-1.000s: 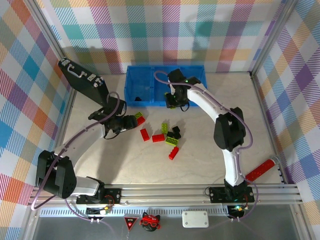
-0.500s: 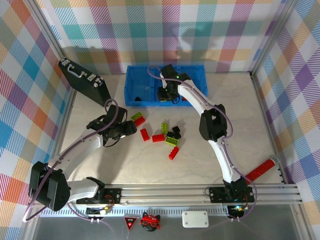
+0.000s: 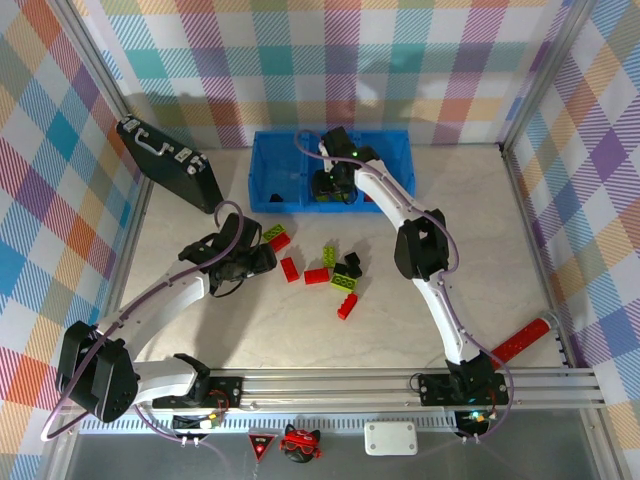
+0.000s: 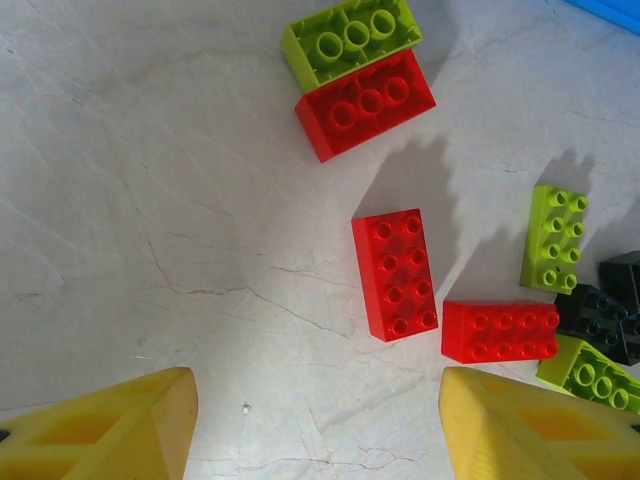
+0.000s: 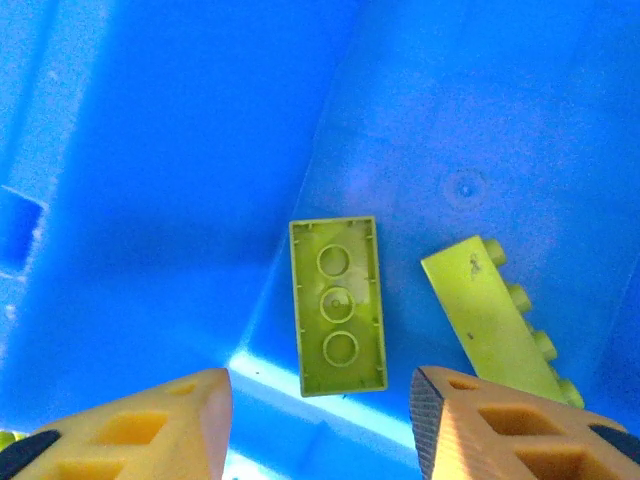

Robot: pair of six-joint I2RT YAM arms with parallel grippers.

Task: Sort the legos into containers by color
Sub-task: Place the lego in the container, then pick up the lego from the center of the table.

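Presently: legos, small studded bricks in red, lime and black, a loose cluster on the pale marbled surface, near the containers, a bright blue tray. Two lime bricks, one underside up, lie inside a compartment. Left fingers wide, empty, above the cluster. Right fingers apart, empty, over the lime pair. Pastel plaid walls; black briefcase at left

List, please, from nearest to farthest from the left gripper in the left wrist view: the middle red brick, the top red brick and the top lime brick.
1. The middle red brick, just ahead of the left gripper, slightly right of centre.
2. The top red brick, farther ahead, near the top of the view.
3. The top lime brick, against that red brick's far side, at the very top edge.
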